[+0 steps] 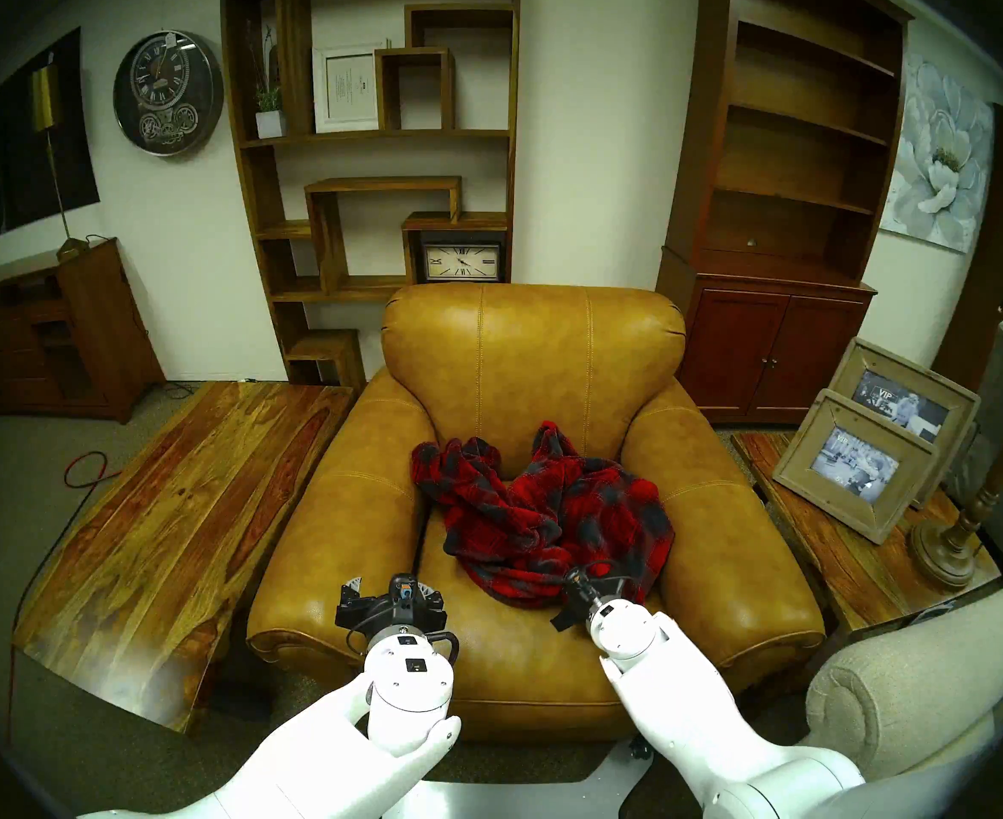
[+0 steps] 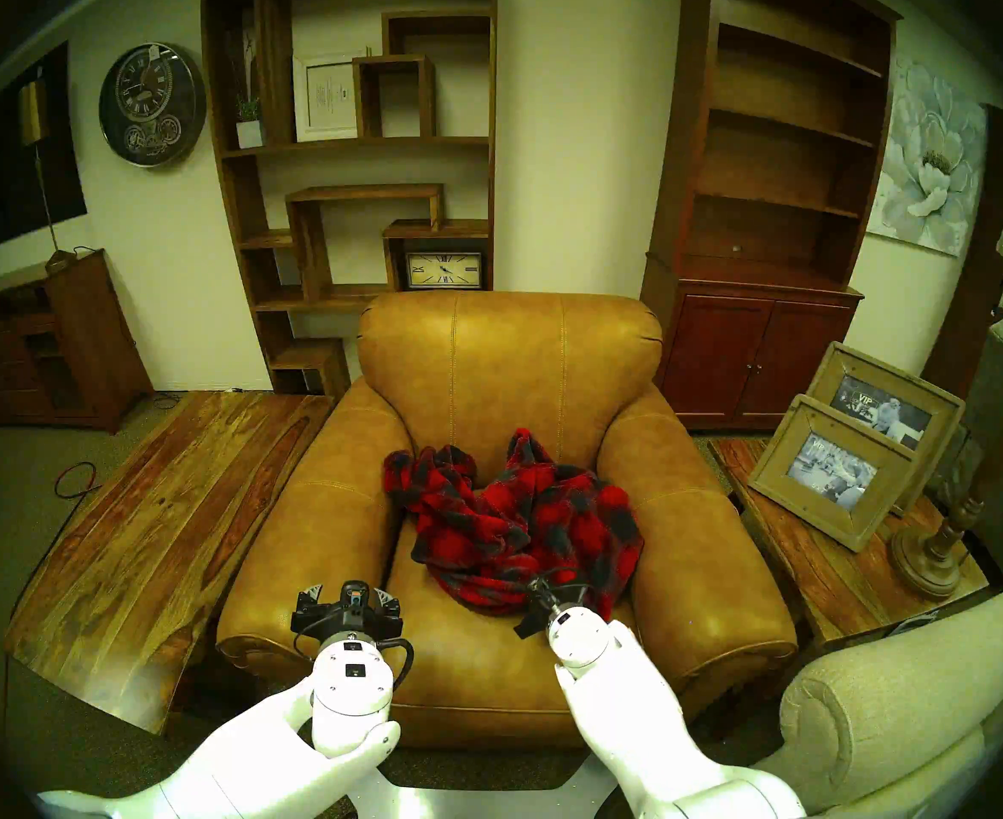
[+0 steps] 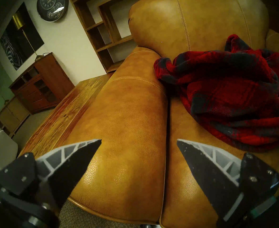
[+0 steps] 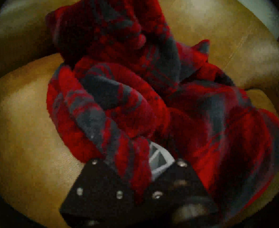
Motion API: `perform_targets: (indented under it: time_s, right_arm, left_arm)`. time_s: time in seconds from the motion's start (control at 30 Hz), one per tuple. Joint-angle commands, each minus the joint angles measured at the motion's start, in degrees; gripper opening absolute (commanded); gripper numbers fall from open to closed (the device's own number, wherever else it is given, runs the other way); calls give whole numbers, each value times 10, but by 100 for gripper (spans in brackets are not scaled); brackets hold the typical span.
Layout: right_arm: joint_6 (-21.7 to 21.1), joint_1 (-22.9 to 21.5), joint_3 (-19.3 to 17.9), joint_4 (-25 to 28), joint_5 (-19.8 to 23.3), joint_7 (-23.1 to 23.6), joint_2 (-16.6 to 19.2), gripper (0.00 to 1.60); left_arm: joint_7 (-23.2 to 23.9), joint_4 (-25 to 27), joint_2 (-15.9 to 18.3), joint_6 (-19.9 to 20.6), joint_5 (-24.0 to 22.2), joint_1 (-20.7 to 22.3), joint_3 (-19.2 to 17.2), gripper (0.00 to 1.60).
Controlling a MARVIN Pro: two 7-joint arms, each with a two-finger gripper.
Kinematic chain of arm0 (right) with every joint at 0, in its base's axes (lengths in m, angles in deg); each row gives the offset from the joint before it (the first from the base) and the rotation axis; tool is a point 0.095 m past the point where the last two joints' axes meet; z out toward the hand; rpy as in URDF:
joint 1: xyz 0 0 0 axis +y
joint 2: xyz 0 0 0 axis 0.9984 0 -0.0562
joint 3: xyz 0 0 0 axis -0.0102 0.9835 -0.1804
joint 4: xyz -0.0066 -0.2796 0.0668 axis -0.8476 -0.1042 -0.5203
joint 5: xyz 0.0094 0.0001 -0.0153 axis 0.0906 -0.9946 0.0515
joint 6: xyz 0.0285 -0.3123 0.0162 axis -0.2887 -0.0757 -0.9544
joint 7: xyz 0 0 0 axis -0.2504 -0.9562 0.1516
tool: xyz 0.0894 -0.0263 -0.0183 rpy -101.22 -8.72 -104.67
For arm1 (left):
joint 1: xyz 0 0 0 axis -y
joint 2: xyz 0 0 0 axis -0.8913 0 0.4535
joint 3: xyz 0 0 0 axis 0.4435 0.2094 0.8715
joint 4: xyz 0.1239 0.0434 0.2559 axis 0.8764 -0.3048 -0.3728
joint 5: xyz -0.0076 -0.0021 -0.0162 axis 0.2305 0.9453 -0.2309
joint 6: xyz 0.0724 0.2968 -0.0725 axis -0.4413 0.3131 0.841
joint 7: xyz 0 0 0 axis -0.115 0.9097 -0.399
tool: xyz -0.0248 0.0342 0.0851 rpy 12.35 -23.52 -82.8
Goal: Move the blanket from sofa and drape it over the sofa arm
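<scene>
The red and dark grey plaid blanket (image 1: 546, 504) (image 2: 517, 516) lies crumpled on the seat of the tan leather sofa (image 1: 534, 357). My right gripper (image 1: 583, 576) is at the blanket's near edge, shut on a fold of it. In the right wrist view that fold (image 4: 132, 157) runs between the finger mounts and hides most of the grey fingers (image 4: 158, 157). My left gripper (image 1: 391, 590) (image 3: 139, 140) hangs open and holds nothing, above the seam between the seat front and the chair's left arm. The sofa arm (image 1: 718, 504) on the right is bare.
A long wooden coffee table (image 1: 180, 504) stands left of the chair. On the right, a wooden side table (image 1: 842, 563) carries two picture frames (image 1: 865, 463) and a lamp base (image 1: 942, 546). A beige fabric sofa arm (image 1: 901, 699) sits at the near right. Bookcases stand behind.
</scene>
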Motion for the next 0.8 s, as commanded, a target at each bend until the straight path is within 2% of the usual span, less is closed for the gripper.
perform_targets:
  time_s: [0.0,0.27,0.4,0.5,0.57,0.67,0.7,0.73,0.77]
  right_arm:
    - [34,-64,-48,65,31,-18,24,0]
    - [39,-92,-128,109,66,-31,79,0]
    - [36,-101,-179,138,83,-40,105,0]
    - [30,-97,-217,161,93,-48,127,0]
    - [24,-91,-227,166,103,-57,131,0]
    - [14,-77,-271,174,112,-63,159,0]
    - [10,-73,-265,174,116,-68,154,0]
    - [8,-68,-286,174,117,-67,168,0]
    - [2,-64,-287,175,122,-72,167,0]
  left_arm:
    - [0,6,-3,-1,1,3,0,160]
    - [-1,4,-3,-1,1,4,0,160]
    - [-1,3,-4,-1,1,4,0,160]
    - [-1,3,-4,-2,1,4,0,160]
    - [-1,3,-5,-2,1,4,0,160]
    - [-2,2,-5,-2,1,4,0,160]
    - [-2,2,-5,-2,1,4,0,160]
    - [-2,2,-5,-2,1,4,0,160]
    - [-2,2,-6,-2,1,4,0,160]
